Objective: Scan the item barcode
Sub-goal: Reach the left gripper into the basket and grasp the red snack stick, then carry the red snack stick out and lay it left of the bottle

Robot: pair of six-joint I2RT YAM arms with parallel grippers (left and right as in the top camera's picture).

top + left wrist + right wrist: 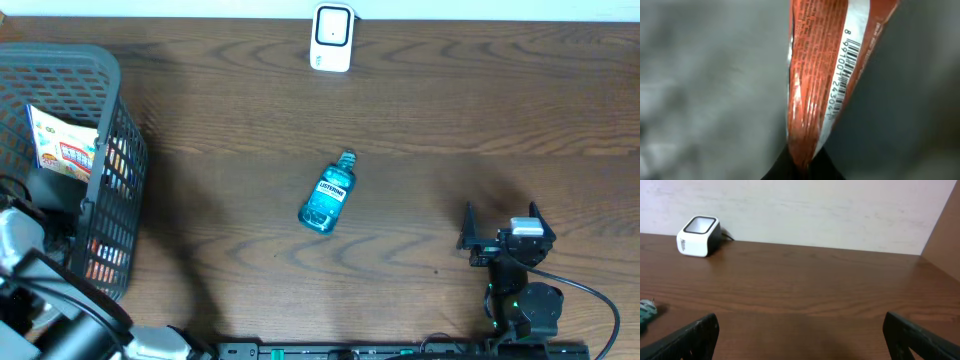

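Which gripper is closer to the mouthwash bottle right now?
Right. The right gripper is open, right of the mouthwash bottle; the left gripper is at the basket, shut on an orange packet.

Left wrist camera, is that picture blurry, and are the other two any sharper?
Left wrist: the orange packet is close and soft, the background a grey blur, the barcode readable. Overhead: sharp, with soft shadows. Right wrist: scanner crisp, in even light.

Basket (112, 150) is walling off left side, mouthwash bottle (328, 195) is lying centre, scanner (331, 38) is standing at far edge, bench (480, 110) is lying open between them.
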